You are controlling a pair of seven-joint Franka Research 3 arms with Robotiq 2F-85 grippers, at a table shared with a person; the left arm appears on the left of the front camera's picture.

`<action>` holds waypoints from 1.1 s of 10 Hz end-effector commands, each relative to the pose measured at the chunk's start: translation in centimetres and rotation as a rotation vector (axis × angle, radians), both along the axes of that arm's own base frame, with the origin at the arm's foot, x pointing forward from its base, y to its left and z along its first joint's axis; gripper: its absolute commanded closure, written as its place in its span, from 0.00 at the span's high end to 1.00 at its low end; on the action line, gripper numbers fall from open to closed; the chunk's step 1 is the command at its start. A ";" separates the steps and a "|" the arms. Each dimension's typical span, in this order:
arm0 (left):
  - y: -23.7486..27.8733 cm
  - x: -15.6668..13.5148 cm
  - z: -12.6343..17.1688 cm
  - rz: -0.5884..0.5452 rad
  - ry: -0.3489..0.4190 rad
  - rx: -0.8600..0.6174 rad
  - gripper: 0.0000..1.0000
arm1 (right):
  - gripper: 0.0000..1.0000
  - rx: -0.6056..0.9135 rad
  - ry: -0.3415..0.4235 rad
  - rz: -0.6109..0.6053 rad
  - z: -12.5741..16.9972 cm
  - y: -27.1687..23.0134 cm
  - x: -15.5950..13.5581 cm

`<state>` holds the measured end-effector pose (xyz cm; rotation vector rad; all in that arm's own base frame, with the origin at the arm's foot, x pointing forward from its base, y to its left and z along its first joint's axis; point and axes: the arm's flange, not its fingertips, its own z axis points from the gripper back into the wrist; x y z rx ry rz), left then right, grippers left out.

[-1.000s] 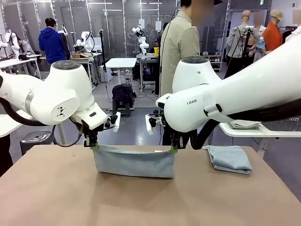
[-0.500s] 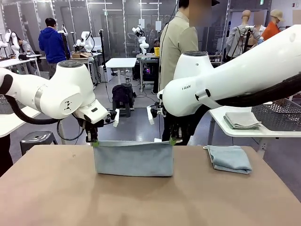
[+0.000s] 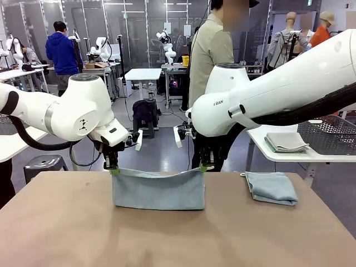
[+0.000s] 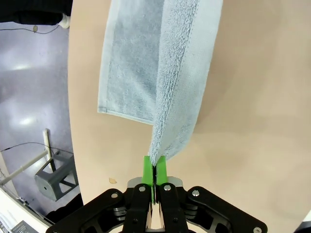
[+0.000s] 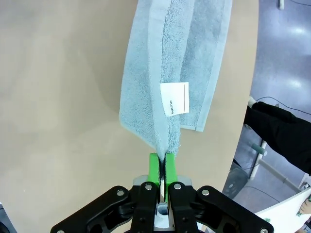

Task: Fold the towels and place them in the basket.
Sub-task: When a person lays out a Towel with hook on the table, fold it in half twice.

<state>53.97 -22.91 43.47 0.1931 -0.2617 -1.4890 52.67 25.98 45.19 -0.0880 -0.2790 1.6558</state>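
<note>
**Both claws pinched on one towel's top corners, centre of front view**

Handling (judgement):
- The held towel (image 3: pixel 158 190) is soft, light terry with no stiffness. Its top edge sags in the middle between the two grips, so it will likely drape wherever the corners go.
- It probably won't hold a crease by itself and needs laying flat on the table (image 3: pixel 167 239) to keep a fold.
- The corners and hem band look like the best hold, since they are thinner and flatter than the pile. Two layers meet at each pinch, so one layer could slip out if the grip is shallow.

Claws:
- The left gripper (image 3: pixel 114 171) sits at the towel's upper left corner. In the left wrist view its green pads (image 4: pixel 147 167) are pressed together on the cloth edge.
- The right gripper (image 3: pixel 203 167) sits at the upper right corner, also clamped on the cloth.

Where:
- The held towel hangs centre frame in the front view, with its lower part resting on the table.
- A second folded towel (image 3: pixel 271 187) lies flat at right of frame, well apart from the held one.
- The basket (image 3: pixel 328 139) stands on a white side table (image 3: pixel 267 154) at the far right edge, with a folded stack (image 3: pixel 286 142) just beside it.

Looks:
- The held towel is light blue-grey with a fuzzy looped pile and a flat woven hem along its edges.
- The right wrist view shows a white label (image 5: pixel 175 98) printed "Name", near the right-hand grip.
- The towel is doubled over, and the wrist views show one layer rising to the pads and another hanging beside it.
</note>
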 end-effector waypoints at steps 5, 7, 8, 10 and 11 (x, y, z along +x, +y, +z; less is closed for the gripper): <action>0.0 1.4 -0.3 -0.020 0.009 0.011 0.03 | 0.06 0.015 0.007 0.052 -0.8 0.2 1.9; 0.6 2.7 -0.7 -0.036 0.034 -0.006 0.03 | 0.06 0.023 0.005 0.052 -1.4 0.0 3.0; 0.9 3.5 -0.8 -0.050 0.047 -0.013 0.03 | 0.06 0.022 0.004 0.052 -1.6 0.0 3.5; 1.3 5.7 -1.4 -0.086 0.077 -0.037 0.03 | 0.06 0.023 0.007 0.032 -2.3 -0.1 4.5; 1.6 6.8 -1.8 -0.096 0.095 -0.042 0.03 | 0.06 0.028 0.008 0.018 -2.7 -0.2 5.0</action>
